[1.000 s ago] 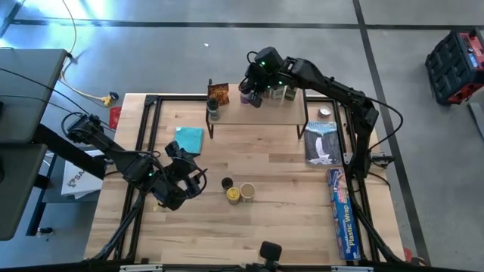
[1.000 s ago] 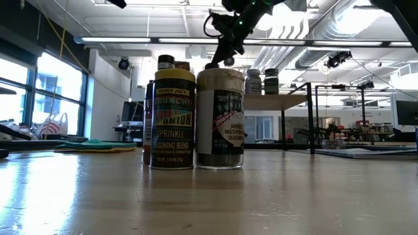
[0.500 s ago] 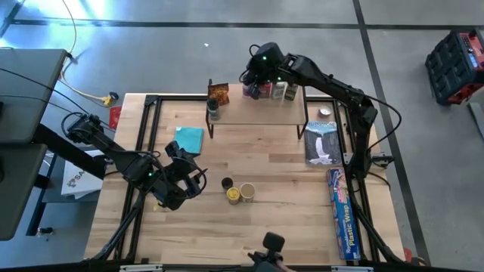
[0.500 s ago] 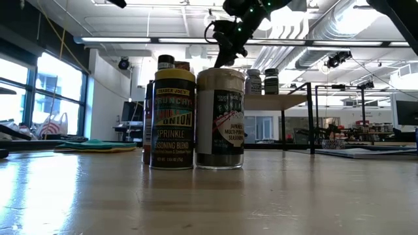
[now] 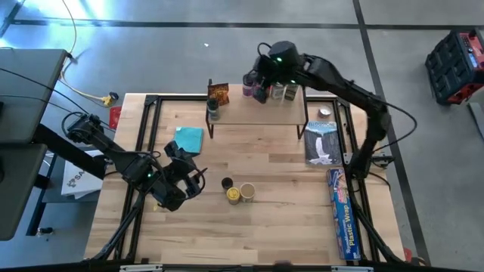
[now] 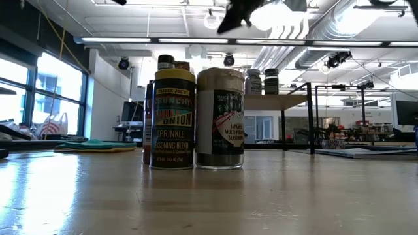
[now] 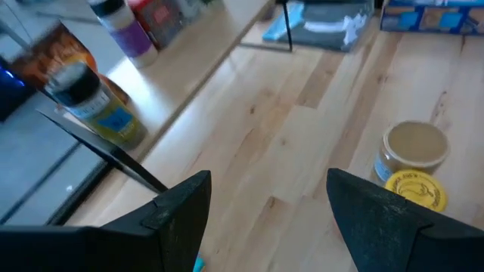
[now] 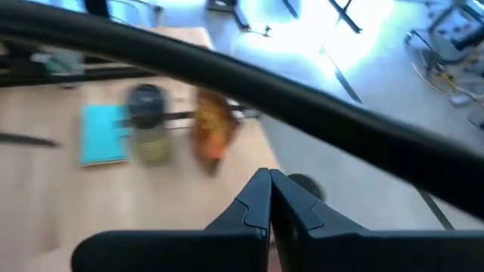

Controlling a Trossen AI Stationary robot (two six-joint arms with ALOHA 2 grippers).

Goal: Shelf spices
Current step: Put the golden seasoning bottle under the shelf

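Note:
The shelf (image 5: pixel 257 111) stands at the table's far edge. Several spice jars (image 5: pixel 271 92) stand on its far side, one purple (image 5: pixel 249 91). An orange-brown packet (image 5: pixel 218 94) and a dark-topped jar (image 5: pixel 213 109) are at its left end. Three jars stand on the table's middle: yellow-topped (image 5: pixel 234 195), tan-topped (image 5: pixel 247 192) and dark (image 5: pixel 227 183). My right gripper (image 5: pixel 262 74) is shut and empty above the shelf jars; it also shows in its wrist view (image 8: pixel 269 198). My left gripper (image 5: pixel 189 178) is open and empty, left of the three jars.
A teal cloth (image 5: pixel 189 139) lies left of the middle. A flat dark packet with a white-and-blue print (image 5: pixel 323 143) and a long blue plastic wrap box (image 5: pixel 342 211) lie along the right side. A small tin (image 5: pixel 324 112) sits right of the shelf. Bare wood shows between the shelf and the three jars.
My right gripper has risen from among the jars on the shelf and gone a little toward the table's right edge. The jars on the shelf stand as before.

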